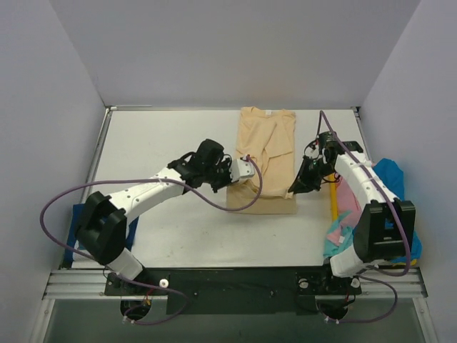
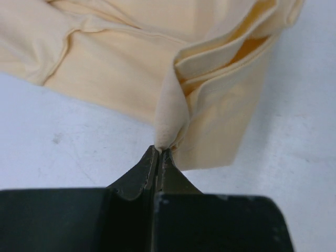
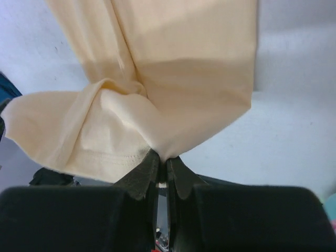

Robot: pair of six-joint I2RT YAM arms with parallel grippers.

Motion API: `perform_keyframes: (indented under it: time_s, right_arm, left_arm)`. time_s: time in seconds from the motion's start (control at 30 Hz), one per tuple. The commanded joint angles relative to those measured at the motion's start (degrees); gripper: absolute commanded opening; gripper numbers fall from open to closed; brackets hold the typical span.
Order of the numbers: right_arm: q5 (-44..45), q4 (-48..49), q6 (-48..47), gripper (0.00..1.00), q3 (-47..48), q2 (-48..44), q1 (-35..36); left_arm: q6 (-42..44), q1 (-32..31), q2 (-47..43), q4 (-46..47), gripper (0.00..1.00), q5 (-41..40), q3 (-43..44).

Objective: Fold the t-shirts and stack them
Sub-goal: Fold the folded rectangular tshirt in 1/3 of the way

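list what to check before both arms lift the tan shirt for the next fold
1. left gripper shut on the tan t-shirt edge: ok
2. right gripper shut on its near right edge: ok
3. all layers caught in each pinch: cannot tell
4. far end lying flat on the table: ok
5. purple cable clear of the cloth: not ok, it loops over the near edge

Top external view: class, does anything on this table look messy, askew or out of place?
Yes. Pink, blue and teal t-shirts lie crumpled in a heap at the right edge of the table, seemingly overhanging it. The tan t-shirt is bunched only where the left gripper and right gripper pinch it.
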Motion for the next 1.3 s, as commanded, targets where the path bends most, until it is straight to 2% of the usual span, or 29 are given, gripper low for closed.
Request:
perform_keyframes:
  time_s: [0.0,0.3,0.6,0.8,0.87,0.93,0.97,1.03,1.17,1.27]
  right_arm:
    - [-3.2,-1.3,-4.2,0.00,8.8,8.0,-1.9]
    - [-4.3,-0.5,-3.3,0.00,20.0,20.7,-7.3]
    - [-5.7,-0.2,-2.8,0.00,28.0,31.5,-8.5]
    - [-4.9,0.1,-2.4,0.00,30.6,34.9,-9.3]
    - [-3.7,0.5,-2.5,0.08,31.1,35.6,-9.5]
    - [-1.7,0.7,-2.8,0.22,32.0,36.8,-9.7]
    - [-0.8,0.6,-2.9,0.31,32.6,37.2,-10.1]
    - [0.8,0.6,-3.2,0.38,34.5,38.1,-10.5]
    - [4.4,0.4,-4.9,0.41,37.6,34.2,-10.3]
    - [7.5,0.5,-7.9,0.38,34.1,29.7,-8.8]
  left_arm:
    - [-0.5,3.8,7.3,-0.1,0.00,-1.0,11.7]
    - [-0.2,7.4,28.8,-11.5,0.00,-0.4,39.2]
    - [0.7,8.9,36.4,-12.4,0.00,-1.7,44.4]
    - [0.4,9.6,38.9,-12.3,0.00,-3.2,45.5]
    - [0.4,9.8,39.8,-12.6,0.00,-3.3,46.1]
    - [0.5,9.9,40.7,-12.7,0.13,-3.4,47.1]
    - [0.2,9.9,40.9,-12.8,0.29,-3.6,47.5]
    - [-0.2,10.3,41.9,-12.8,0.39,-4.2,49.3]
    - [-2.1,11.8,42.2,-12.4,0.45,-5.0,54.0]
    - [-3.6,13.2,42.2,-12.9,0.45,-6.3,57.4]
